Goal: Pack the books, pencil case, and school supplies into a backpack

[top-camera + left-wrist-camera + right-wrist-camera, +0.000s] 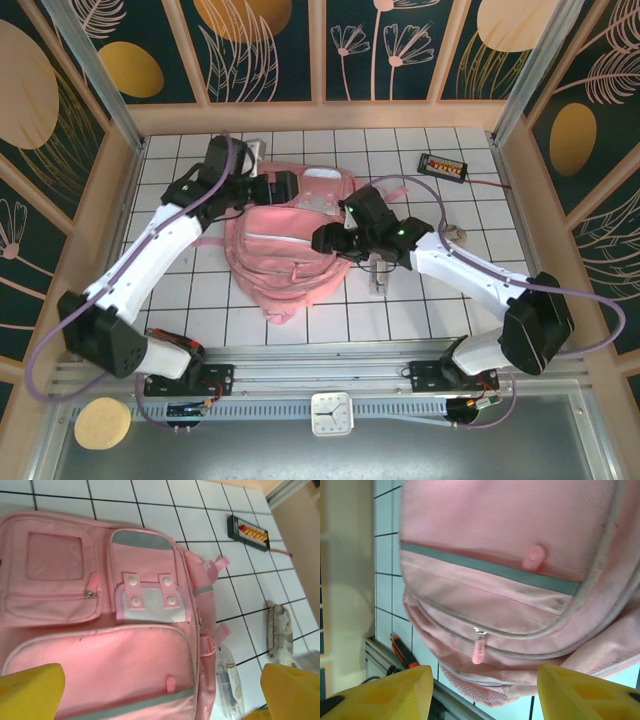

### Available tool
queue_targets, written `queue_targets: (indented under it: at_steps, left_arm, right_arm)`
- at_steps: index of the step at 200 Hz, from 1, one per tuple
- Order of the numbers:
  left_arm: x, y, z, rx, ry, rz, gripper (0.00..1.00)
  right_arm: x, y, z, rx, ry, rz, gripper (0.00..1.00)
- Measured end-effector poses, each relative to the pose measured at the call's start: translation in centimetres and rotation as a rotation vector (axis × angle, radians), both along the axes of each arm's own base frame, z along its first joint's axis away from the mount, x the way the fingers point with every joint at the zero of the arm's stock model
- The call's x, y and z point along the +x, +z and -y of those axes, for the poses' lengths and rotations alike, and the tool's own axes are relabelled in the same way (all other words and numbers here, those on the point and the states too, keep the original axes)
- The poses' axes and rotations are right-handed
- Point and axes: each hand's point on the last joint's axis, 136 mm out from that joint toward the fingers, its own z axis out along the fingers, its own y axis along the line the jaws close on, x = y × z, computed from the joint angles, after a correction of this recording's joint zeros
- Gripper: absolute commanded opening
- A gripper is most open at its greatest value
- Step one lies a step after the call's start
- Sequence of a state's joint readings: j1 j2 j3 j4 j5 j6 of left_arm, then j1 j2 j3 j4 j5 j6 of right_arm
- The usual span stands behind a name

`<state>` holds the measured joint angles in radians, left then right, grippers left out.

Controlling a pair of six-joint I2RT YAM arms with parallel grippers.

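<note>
The pink backpack [285,245] lies flat in the middle of the tiled table, front pockets up. My left gripper [285,186] hovers over its far end, yellow fingers [30,692] spread wide above the mesh front pocket [100,665]; it is open and holds nothing. My right gripper [332,240] hangs over the backpack's right side, also open, with a pink zipper pull [478,650] showing between its fingers [590,692]. The school supplies packet [378,272] [229,680] lies on the tiles beside the backpack's right edge. The books and pencil case are out of view.
A small black device [443,165] [249,531] with orange dots and a cable sits at the back right. A whitish crumpled object [279,630] lies right of the packet. A metal rail [455,702] runs along the table's near edge; wooden walls [120,190] enclose the sides.
</note>
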<state>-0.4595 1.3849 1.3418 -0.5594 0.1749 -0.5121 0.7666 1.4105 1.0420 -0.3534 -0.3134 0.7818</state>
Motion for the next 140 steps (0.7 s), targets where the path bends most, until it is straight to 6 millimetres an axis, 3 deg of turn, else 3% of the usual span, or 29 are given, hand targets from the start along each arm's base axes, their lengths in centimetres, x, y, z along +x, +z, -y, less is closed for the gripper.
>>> queue_targets:
  at_steps: [18, 44, 62, 87, 108, 140]
  left_arm:
    - [-3.1, -1.8, -0.9, -0.068, 0.033, -0.053, 0.99]
    - [-8.1, -6.8, -2.3, -0.105, 0.070, -0.180, 0.99]
    - [-10.0, -8.6, -2.7, -0.115, 0.082, -0.223, 0.99]
    - [-10.8, -8.4, -2.7, -0.138, 0.081, -0.210, 0.99]
    - [-10.7, -7.6, -2.9, -0.163, 0.094, -0.173, 0.99]
    - [-10.6, -7.0, -3.0, -0.185, 0.101, -0.136, 0.99]
  right_arm:
    - [-0.3, -1.9, -0.4, 0.013, -0.041, -0.094, 0.58]
    - [-0.4, -3.7, -0.5, 0.038, -0.091, -0.172, 0.57]
    - [0.2, -4.6, -0.5, 0.054, -0.124, -0.206, 0.56]
    - [1.1, -5.7, -0.7, 0.063, -0.151, -0.231, 0.55]
    - [1.4, -6.5, -0.9, 0.064, -0.164, -0.250, 0.48]
    - [1.9, -6.3, -1.2, 0.084, -0.182, -0.251, 0.43]
